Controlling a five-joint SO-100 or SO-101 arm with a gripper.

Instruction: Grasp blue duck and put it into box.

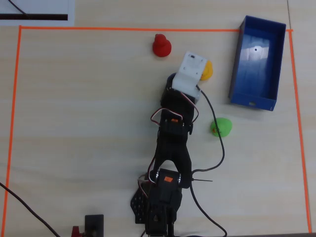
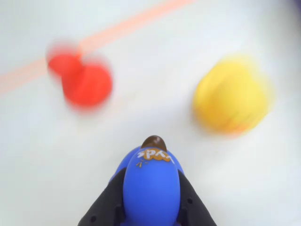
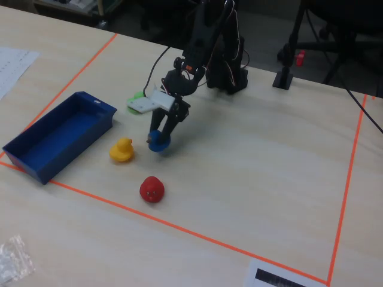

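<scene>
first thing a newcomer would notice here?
The blue duck clamped between the black fingers of the gripper fills the bottom of the wrist view, near the table's middle in the fixed view. Next, the loose bright ducks: the yellow duck and the red duck close by, a green duck beside the arm. The box, empty, sits at the overhead view's upper right.

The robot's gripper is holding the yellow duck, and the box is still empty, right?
Not quite. The gripper holds the blue duck, as the wrist view shows. The yellow duck sits free on the table. The box is indeed empty.
</scene>
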